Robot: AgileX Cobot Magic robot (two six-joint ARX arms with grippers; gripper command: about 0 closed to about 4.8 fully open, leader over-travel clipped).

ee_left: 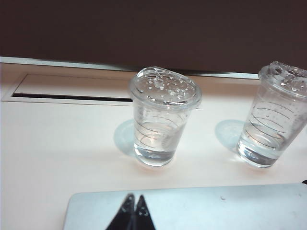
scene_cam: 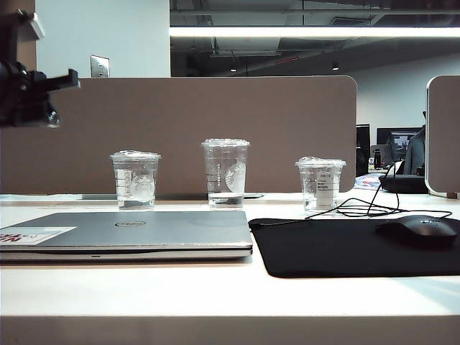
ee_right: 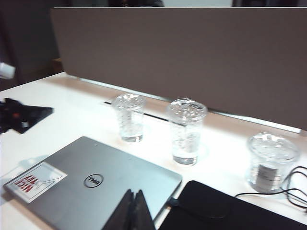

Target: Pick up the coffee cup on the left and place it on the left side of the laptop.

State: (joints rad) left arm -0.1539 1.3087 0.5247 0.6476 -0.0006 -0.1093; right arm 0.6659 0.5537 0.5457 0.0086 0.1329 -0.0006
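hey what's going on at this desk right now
Nothing is held yet. The left gripper, shut, hangs over the closed laptop facing the coffee cup, which stands behind the laptop beside a taller cup. The right gripper, also shut, hangs above the laptop's near edge.

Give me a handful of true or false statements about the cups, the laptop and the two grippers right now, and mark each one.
1. The coffee cup stands upright behind the laptop. True.
2. The left gripper is clamped on the coffee cup. False: it is shut on nothing, over the laptop, short of the cup.
3. The laptop is open. False: its lid is closed.
4. The mouse rests on the black mouse pad. True.
5. The right gripper holds the taller cup. False: it is shut and empty above the laptop.
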